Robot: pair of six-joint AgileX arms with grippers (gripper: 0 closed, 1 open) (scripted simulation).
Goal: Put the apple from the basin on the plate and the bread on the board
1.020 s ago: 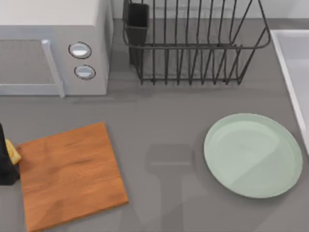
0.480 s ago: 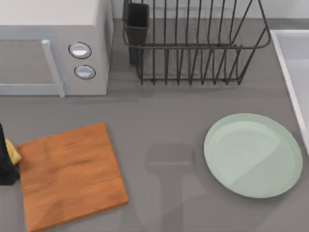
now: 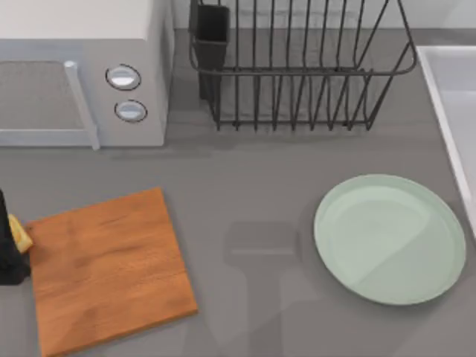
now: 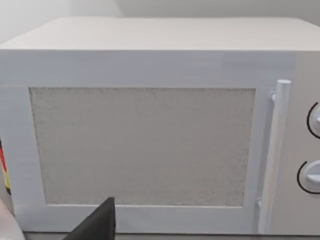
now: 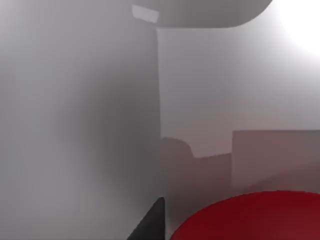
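Observation:
At the table's far left edge my left gripper (image 3: 9,249) is shut on the bread (image 3: 20,236), a small yellow slice held tilted just off the left side of the orange-brown board (image 3: 111,268). The mint-green plate (image 3: 387,238) lies bare at the right. A strip of the white basin (image 3: 454,97) runs along the right edge. In the right wrist view the red apple (image 5: 250,217) looms very close inside the pale basin (image 5: 75,125), with a dark part of my right gripper (image 5: 150,225) right beside it.
A white microwave (image 3: 82,74) stands at the back left, and the left wrist view faces its door (image 4: 145,145). A black wire dish rack (image 3: 297,67) stands at the back middle. Bare grey counter lies between board and plate.
The shadow lying across the plate has not shifted. My left gripper and the bread stay almost where they were.

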